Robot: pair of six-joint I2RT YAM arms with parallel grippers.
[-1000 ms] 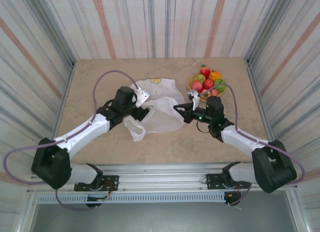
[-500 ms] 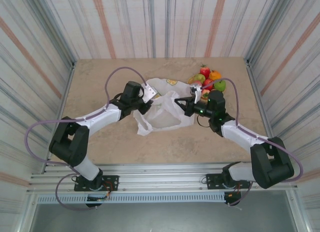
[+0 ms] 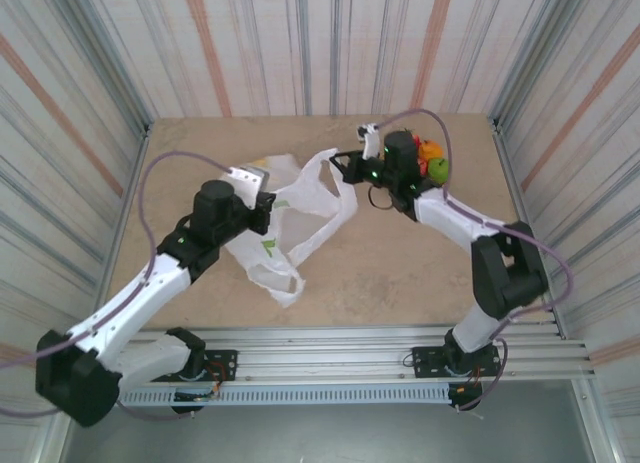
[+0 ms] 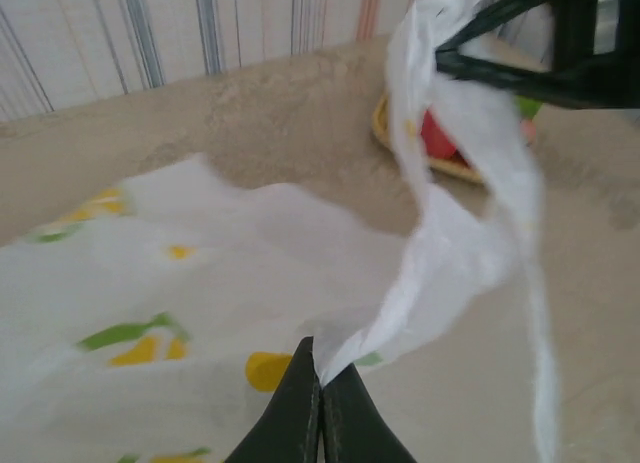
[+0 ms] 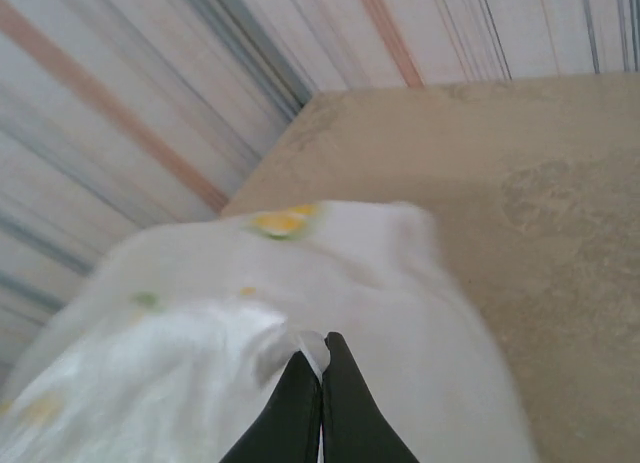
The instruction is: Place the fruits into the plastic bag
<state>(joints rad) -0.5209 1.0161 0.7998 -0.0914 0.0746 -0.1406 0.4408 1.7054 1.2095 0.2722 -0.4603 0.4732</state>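
Observation:
The white plastic bag [image 3: 296, 215], printed with lemon slices, is stretched between both grippers above the table's middle. My left gripper [image 3: 264, 207] is shut on one edge of the bag [image 4: 200, 283]; its tips [image 4: 320, 368] pinch a twisted strip. My right gripper [image 3: 334, 160] is shut on the opposite edge, holding it up near the back of the table. In the right wrist view its tips [image 5: 322, 349] pinch the film of the bag [image 5: 180, 383]. The fruits [image 3: 433, 159], an orange and a green apple showing, sit behind my right arm. A red fruit [image 4: 437, 139] lies in the tray.
The tan woven tray [image 4: 386, 125] holding the fruits stands at the back right, mostly hidden by my right arm. Striped walls close in the table on three sides. Bare tabletop [image 3: 400, 273] lies in front of the bag.
My left gripper shut on its bag edge and moved up. My right gripper moved toward the back, lifting its edge, so the bag is drawn out between them.

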